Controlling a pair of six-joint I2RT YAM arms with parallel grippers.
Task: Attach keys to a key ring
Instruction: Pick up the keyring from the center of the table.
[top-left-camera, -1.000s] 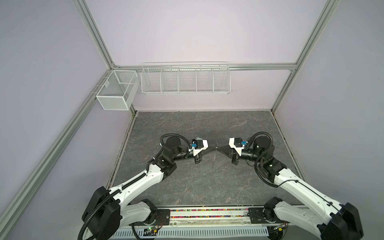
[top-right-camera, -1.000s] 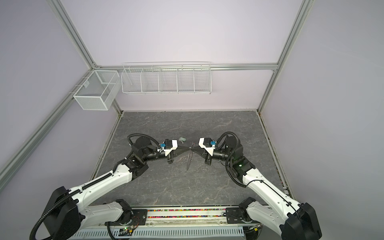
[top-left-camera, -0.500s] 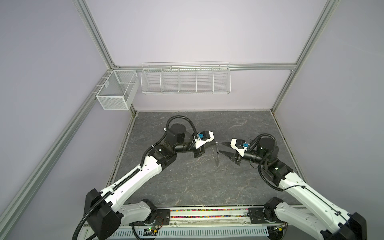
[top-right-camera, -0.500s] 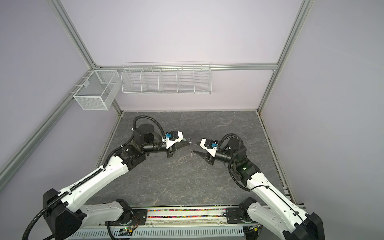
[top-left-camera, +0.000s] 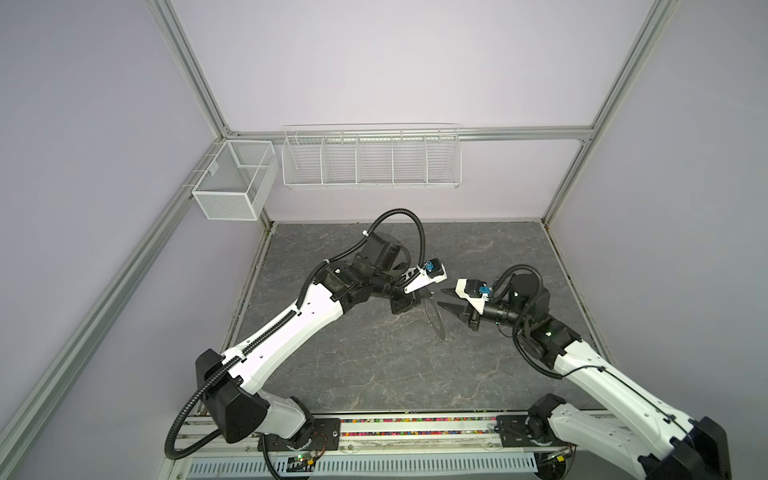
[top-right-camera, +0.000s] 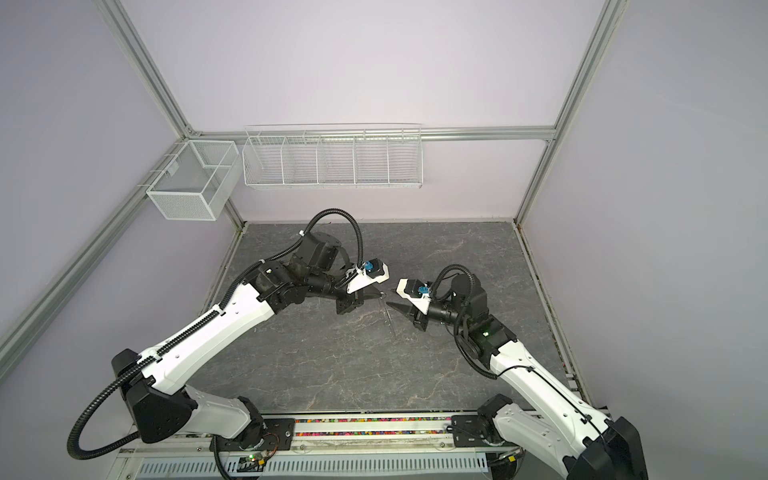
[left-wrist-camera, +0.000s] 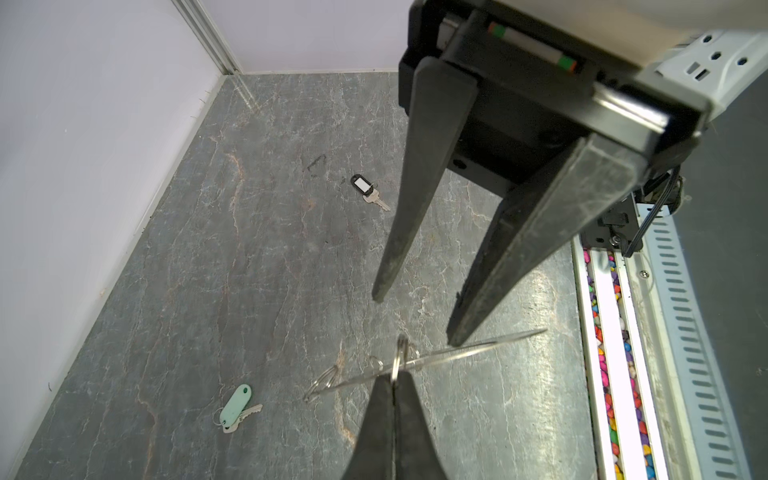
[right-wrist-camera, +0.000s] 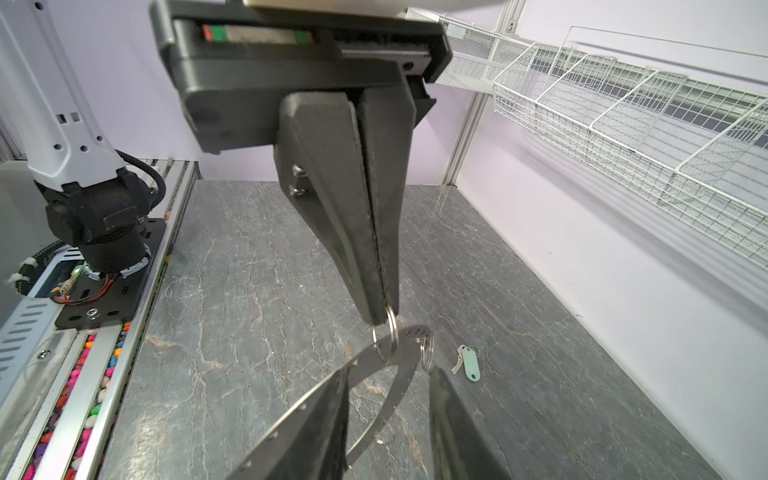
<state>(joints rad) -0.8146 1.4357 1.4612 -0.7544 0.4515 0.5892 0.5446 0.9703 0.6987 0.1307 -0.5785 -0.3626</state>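
Observation:
The key ring (left-wrist-camera: 465, 353), a flat grey open hoop with small wire loops on its rim, hangs above the floor, thin in both top views (top-left-camera: 434, 316) (top-right-camera: 389, 319). My left gripper (left-wrist-camera: 394, 376) (right-wrist-camera: 382, 316) (top-left-camera: 430, 294) is shut on one of its wire loops. My right gripper (right-wrist-camera: 388, 370) (left-wrist-camera: 415, 319) (top-left-camera: 440, 297) is open close by; the ring's rim (right-wrist-camera: 401, 376) is just beyond its fingertips. Two keys lie on the floor: one with a pale green tag (left-wrist-camera: 235, 406) (right-wrist-camera: 470, 362), one with a black tag (left-wrist-camera: 365, 188).
The dark marbled floor (top-left-camera: 374, 365) is walled on three sides. White wire baskets (top-left-camera: 370, 160) (top-left-camera: 235, 183) hang on the back wall. A rail with coloured pebbles (top-left-camera: 415, 428) runs along the front between the arm bases.
The right gripper has opened and let go of the key ring. The left arm has turned its gripper, and the ring hangs from the left gripper alone.

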